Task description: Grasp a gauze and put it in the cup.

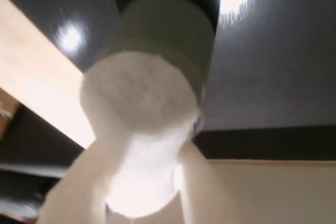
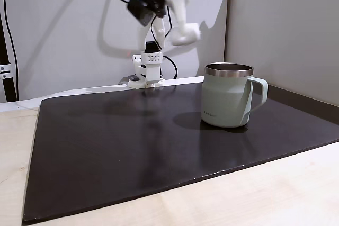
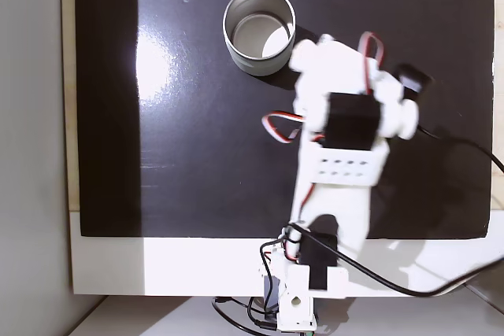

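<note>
Gauze (image 1: 139, 98) sits pinched in my end effector (image 1: 142, 182), raised high just beside the cup (image 3: 259, 31). Soft and light, I judge; a gentle squeeze across its middle should hold it without crushing it.

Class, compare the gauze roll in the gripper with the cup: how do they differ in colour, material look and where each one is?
The gauze is white, soft and fuzzy; the cup is pale green and hard, with a steel rim and handle. The gauze is held aloft in the gripper; the cup stands upright on the black mat. Both are round.
</note>
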